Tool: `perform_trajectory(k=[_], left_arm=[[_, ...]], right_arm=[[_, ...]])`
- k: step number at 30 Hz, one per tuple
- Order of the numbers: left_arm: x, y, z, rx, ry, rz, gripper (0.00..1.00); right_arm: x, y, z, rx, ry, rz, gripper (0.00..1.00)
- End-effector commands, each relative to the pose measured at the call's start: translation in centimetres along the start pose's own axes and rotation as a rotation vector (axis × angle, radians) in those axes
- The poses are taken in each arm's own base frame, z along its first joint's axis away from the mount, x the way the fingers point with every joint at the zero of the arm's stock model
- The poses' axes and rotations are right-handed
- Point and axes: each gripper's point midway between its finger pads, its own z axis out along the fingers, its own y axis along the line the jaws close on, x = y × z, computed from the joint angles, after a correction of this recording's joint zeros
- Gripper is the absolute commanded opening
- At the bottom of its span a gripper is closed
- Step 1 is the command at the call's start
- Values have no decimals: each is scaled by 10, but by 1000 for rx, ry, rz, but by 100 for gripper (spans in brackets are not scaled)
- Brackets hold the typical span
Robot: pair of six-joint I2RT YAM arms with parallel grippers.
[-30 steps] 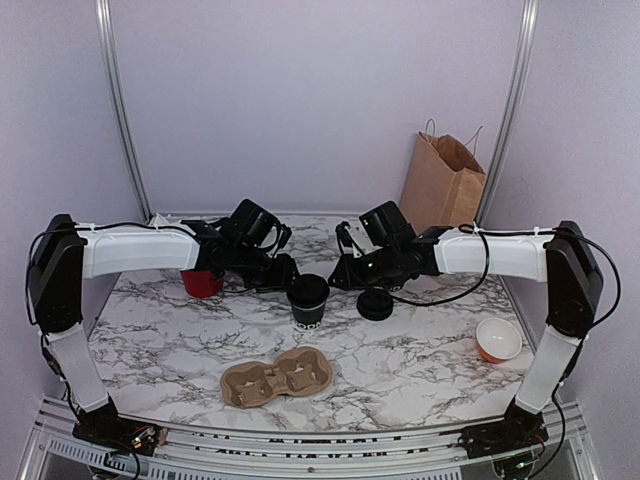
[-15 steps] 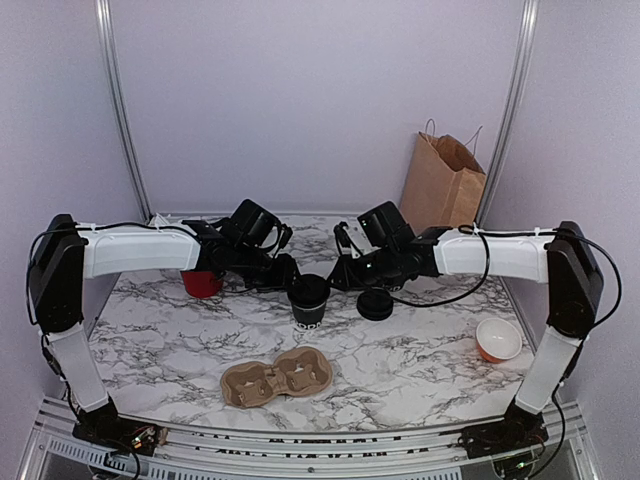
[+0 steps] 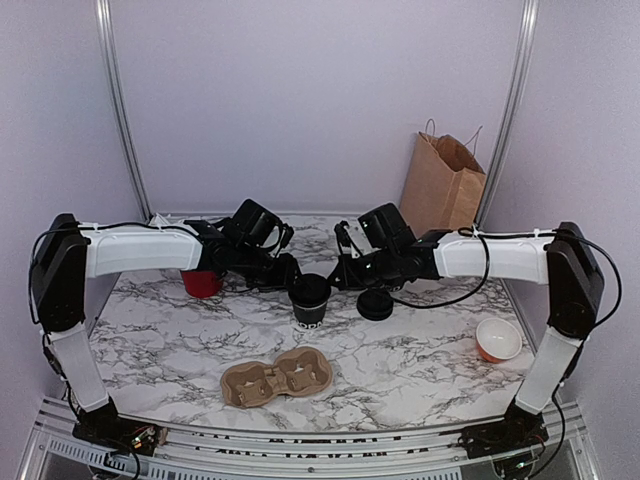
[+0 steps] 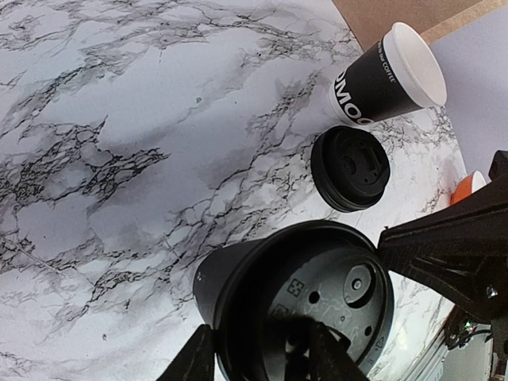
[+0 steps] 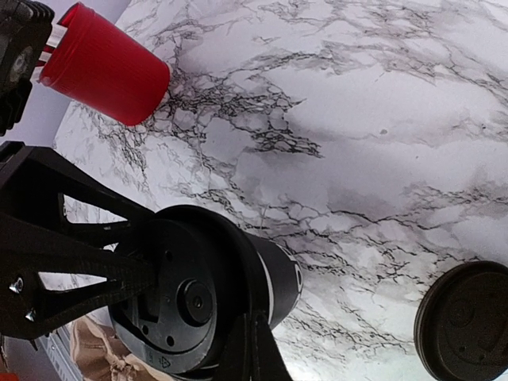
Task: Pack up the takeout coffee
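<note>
my left gripper (image 4: 266,357) is clamped on the takeout coffee (image 3: 309,300), lid on, standing on the counter (image 3: 170,340). my right gripper (image 5: 258,343) is closed tight, its tip against the lid's rim. a loose black lid (image 3: 375,305) lies just beside it; the cardboard carrier (image 3: 276,380) sits nearer.

the left gripper (image 4: 262,353) clasps the lidded black takeout coffee (image 4: 294,286) on the marble worktop (image 4: 119,119), and the right gripper (image 4: 389,242) touches its lid rim. just beyond lies a loose black lid (image 4: 350,168), then an open black cup (image 4: 385,75) with white print beside a brown paper bag (image 4: 397,16). a bit of an orange bowl (image 4: 468,186) shows past the right gripper.
</note>
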Motion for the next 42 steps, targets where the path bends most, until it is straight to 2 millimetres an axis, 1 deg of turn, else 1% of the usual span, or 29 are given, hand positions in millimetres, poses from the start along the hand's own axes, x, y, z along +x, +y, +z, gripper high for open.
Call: perform_trajectory(k=[1,4,6,10,12,15,17,19,21,24,26,32,34,36,38,39,41,42], left_arm=[[17,9,16,-30,57,7,39],[19,11,18,-31,62,5,39],[19,12,19,-32,63,6,39],[20,12,20,-31,63,6,39],[20,12,20,-31,64,7,39],[20,12,20,-31,64,6,39],[20,12,20,-30,62,7,39],[21,12,20,-31,65,6,39],[21,13,20,-31,65,5,39],[23,15,21,-36,67,5,39],[24,15,21,-35,69,4,39],[28,18,24,-37,75,-1,39],[29,18,24,-37,76,0,39],[28,18,25,-37,76,1,39],[27,17,24,-34,73,4,39],[26,16,24,-33,72,6,39],[24,14,22,-30,65,14,39],[22,13,22,-28,61,17,39]], right_arm=[[53,-25,13,82,137,41,0],[63,-31,14,107,161,44,0],[66,-32,14,116,166,40,0],[65,-28,12,109,159,32,0],[61,-24,12,109,155,17,4],[55,-18,10,110,145,-5,15],[51,-14,9,108,137,-14,18],[49,-13,10,112,136,-17,19],[52,-17,12,129,147,-14,14],[62,-24,18,149,175,-4,5],[72,-29,22,158,200,5,1],[105,-41,34,186,285,17,0],[119,-33,37,180,314,-4,0],[123,-33,36,187,324,-6,0],[118,-31,32,194,309,-10,0],[112,-29,29,196,293,-11,0],[96,-22,22,199,250,-18,0],[83,-17,17,197,217,-21,1]])
